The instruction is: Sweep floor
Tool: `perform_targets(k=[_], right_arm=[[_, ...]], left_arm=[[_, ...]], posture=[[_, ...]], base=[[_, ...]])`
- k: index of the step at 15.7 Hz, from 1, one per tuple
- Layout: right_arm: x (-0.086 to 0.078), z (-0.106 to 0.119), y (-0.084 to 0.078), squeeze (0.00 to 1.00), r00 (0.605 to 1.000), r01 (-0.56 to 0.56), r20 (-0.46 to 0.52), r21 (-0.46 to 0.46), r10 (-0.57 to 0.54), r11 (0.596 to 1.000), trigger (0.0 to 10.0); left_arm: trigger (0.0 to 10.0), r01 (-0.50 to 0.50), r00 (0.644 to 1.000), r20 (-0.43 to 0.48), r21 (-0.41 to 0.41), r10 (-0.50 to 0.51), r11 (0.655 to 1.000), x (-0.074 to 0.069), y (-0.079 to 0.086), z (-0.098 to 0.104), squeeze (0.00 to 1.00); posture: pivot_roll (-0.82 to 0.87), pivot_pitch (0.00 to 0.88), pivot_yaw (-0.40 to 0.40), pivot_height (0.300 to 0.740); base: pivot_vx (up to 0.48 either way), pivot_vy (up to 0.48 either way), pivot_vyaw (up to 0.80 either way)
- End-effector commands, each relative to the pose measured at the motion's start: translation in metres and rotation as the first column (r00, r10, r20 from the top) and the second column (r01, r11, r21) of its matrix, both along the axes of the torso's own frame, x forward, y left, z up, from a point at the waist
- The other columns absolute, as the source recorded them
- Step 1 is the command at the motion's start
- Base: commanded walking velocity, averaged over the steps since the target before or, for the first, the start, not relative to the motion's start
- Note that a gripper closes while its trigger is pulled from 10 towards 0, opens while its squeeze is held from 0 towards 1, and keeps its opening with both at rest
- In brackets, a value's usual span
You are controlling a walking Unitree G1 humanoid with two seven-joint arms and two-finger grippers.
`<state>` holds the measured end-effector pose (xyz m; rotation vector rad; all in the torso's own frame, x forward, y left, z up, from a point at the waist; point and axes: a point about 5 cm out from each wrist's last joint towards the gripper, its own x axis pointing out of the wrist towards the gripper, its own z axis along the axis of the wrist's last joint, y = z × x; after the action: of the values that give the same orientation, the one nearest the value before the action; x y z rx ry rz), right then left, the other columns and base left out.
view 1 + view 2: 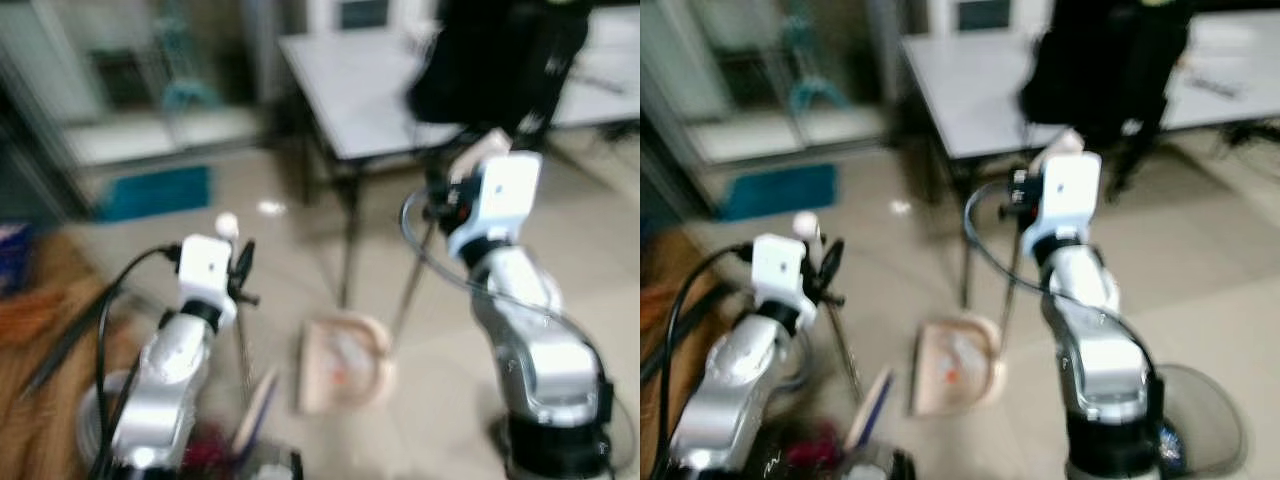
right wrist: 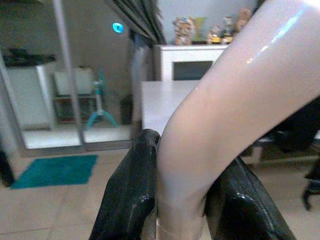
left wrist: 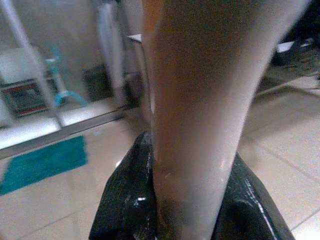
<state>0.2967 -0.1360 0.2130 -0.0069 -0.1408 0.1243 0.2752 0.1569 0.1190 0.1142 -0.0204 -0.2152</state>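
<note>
Teal mat [image 2: 54,170] beyond right hand [image 2: 182,200], clamped on handle [image 2: 220,115].

we find a lived-in home interior, not a lab or shop. the floor [image 1: 300,200] is pale glossy tile. a white table [image 1: 350,90] on dark legs stands ahead. sliding glass doors [image 2: 65,75] with metal frames open onto a further area where a small teal fan [image 2: 100,105] stands. a teal mat [image 1: 155,192] lies at the threshold. figurines [image 2: 210,27] line a white cabinet [image 2: 185,62], beside a hanging curtain [image 2: 140,20].
</note>
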Motion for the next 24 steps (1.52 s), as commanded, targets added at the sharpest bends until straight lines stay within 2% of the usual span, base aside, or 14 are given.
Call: perform_targets(k=[1,7,10,11,13,16,24], right_arm=[[-0.003,0.013,-0.004,0.00,0.999,0.008,0.042,0.031,-0.010,0.999,10.0],[-0.002,0.042,-0.021,0.00,0.992,0.078,0.094,0.061,-0.083,0.995,10.0],[0.002,0.063,-0.027,0.00,0.985,0.086,0.149,0.052,-0.093,0.995,10.0],[0.004,0.078,-0.028,0.00,0.979,0.075,0.185,0.062,-0.085,0.995,10.0],[0.006,0.089,-0.030,0.00,0.974,0.068,0.210,0.075,-0.083,0.995,10.0],[0.007,0.092,-0.036,0.00,0.970,0.092,0.217,0.083,-0.109,0.992,10.0],[0.006,0.082,-0.041,0.00,0.973,0.127,0.180,0.098,-0.143,0.987,10.0]], left_arm=[[10.0,0.009,1.000,0.021,0.026,-0.009,1.000,0.002,0.000,0.005,0.00],[10.0,0.010,0.999,0.034,0.034,-0.011,0.999,0.008,-0.008,0.007,0.00],[10.0,0.008,0.999,0.041,0.046,-0.010,0.999,0.008,-0.007,0.006,0.00],[10.0,-0.005,0.999,0.054,0.045,0.003,0.999,0.008,-0.005,0.008,0.00],[10.0,-0.023,0.998,0.063,0.039,0.020,0.999,0.008,-0.002,0.009,0.00],[10.0,-0.033,0.996,0.079,0.039,0.030,0.999,0.009,-0.001,0.011,0.00],[10.0,-0.042,0.996,0.085,0.028,0.040,0.999,0.010,-0.002,0.011,0.00]], posture=[[-0.03,0.069,0.071,0.740],[-0.04,0.072,0.079,0.740],[-0.04,0.071,0.075,0.740],[-0.04,0.069,0.067,0.740],[-0.04,0.068,0.064,0.740],[-0.05,0.067,0.061,0.740],[-0.05,0.069,0.061,0.740]], base=[[0.000,0.000,0.00],[0.000,0.000,-0.80],[0.000,0.000,-0.80],[0.000,0.000,-0.80],[0.000,0.000,-0.80],[0.205,0.000,-0.80],[0.423,0.000,0.00]])
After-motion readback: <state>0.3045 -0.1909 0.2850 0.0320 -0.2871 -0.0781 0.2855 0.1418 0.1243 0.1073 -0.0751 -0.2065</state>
